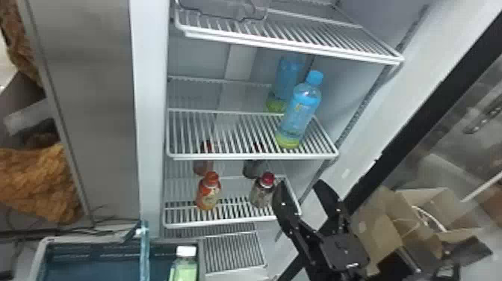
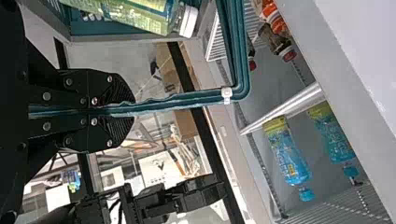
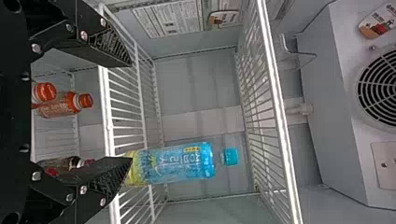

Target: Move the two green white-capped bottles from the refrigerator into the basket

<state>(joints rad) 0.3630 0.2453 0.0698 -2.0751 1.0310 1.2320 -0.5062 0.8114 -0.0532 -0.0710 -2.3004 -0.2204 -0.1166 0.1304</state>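
In the head view, a green bottle with a white cap stands in the basket, beside its raised handle. In the refrigerator, a blue bottle is on the middle shelf, above an orange bottle and a red-capped bottle. The right gripper, its fingers spread, is near the lower shelf's right end. In the left wrist view, the left gripper pinches the handle between its fingers; white cap and green label show inside the basket. In the right wrist view, the right gripper has its fingers wide apart, one overlapping the blue bottle's base.
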